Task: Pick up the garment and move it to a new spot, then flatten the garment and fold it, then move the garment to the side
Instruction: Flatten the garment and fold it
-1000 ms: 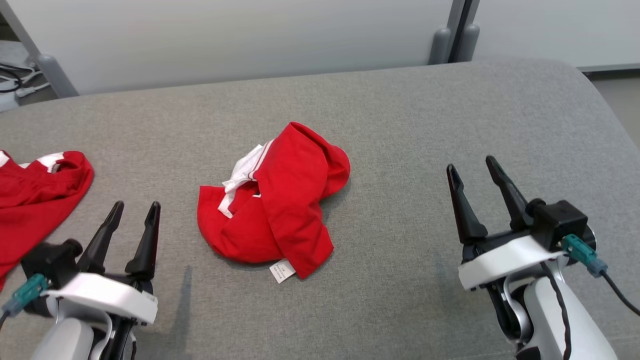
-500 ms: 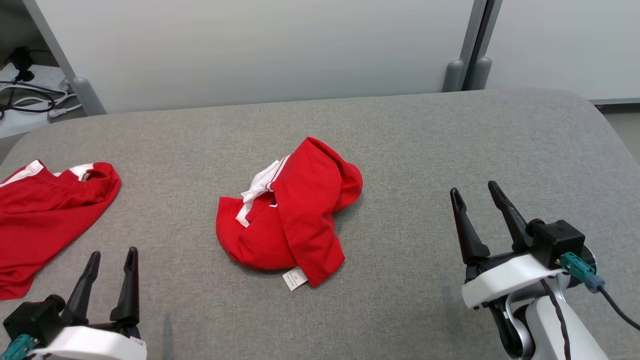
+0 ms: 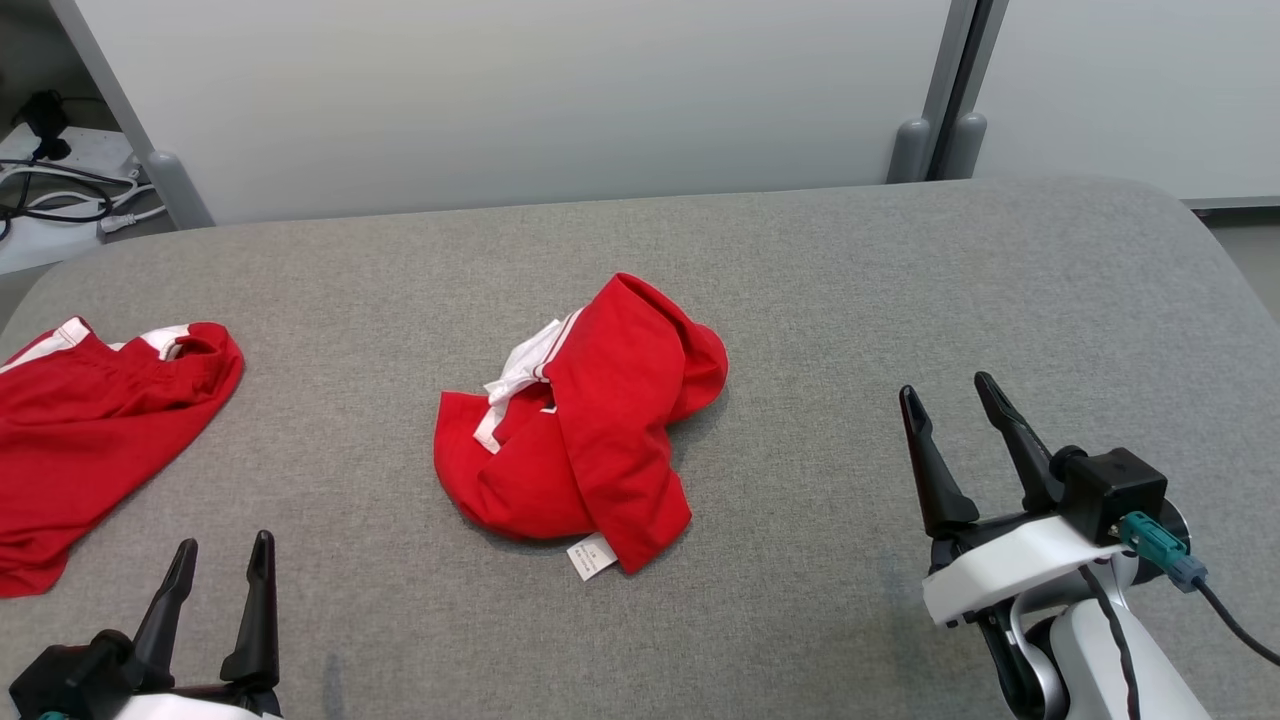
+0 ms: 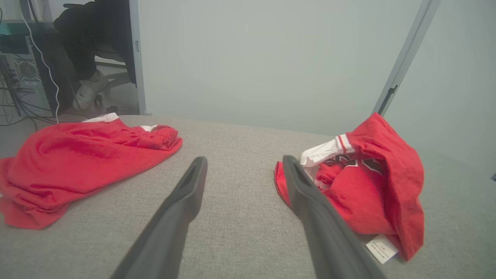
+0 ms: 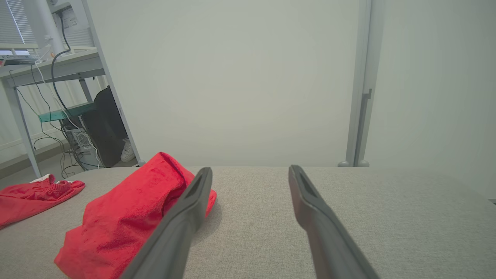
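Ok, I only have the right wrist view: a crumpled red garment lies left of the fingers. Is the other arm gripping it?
Observer: No. The left end effector hangs open, apart from the red garment, nearer the robot.
Reviewer: Any label to orient by?
Observer: Yes, a white care label pokes out from its near edge.
Reviewer: Other markings?
Observer: In the head view, white striped trim shows on its left side.

I see my left gripper (image 3: 224, 545), two long dark fingers, low at the near left, parted wide and pointing far. My right gripper (image 3: 944, 388), near right, is also parted, leaning slightly left.
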Motion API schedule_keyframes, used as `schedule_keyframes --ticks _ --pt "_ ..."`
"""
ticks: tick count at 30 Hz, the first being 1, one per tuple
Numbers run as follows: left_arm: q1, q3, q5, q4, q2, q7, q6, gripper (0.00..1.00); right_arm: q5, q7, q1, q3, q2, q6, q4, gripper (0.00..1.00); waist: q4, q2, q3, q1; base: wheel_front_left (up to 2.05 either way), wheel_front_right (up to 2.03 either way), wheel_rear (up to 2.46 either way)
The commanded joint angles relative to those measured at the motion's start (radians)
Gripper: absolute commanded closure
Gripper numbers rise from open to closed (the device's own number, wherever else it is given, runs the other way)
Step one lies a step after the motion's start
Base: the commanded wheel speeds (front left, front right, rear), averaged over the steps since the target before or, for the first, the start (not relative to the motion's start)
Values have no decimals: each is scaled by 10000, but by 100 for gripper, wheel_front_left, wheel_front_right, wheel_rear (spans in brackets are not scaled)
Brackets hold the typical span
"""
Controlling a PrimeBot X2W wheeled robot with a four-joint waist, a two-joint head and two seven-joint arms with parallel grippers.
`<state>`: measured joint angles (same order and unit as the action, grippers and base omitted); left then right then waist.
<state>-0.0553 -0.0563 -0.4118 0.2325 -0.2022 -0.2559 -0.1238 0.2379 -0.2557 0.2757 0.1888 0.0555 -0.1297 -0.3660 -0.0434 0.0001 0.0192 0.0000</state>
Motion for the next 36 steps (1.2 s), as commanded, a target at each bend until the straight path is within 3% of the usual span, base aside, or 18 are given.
schedule_keyframes --ticks 1,22,32,36 --pt "277 -402 126 -311 -159 -59 -68 0 -16 -61 75 192 -53 -10 230 0 10 -1 -5 0 0 0 0" --pt "535 -395 398 -696 -212 -59 -69 0 -206 -61 404 464 -53 -10 152 0 372 -1 297 0 0 0 0" --pt "824 237 -105 -846 -431 -59 -69 0 -915 130 2670 2195 -53 -10 -1141 0 1587 -1 816 0 0 0 0" --pt "989 748 -426 -914 -467 -59 -69 0 -1191 1285 4348 3397 -53 -10 -2172 0 2385 -1 1111 0 0 0 0"
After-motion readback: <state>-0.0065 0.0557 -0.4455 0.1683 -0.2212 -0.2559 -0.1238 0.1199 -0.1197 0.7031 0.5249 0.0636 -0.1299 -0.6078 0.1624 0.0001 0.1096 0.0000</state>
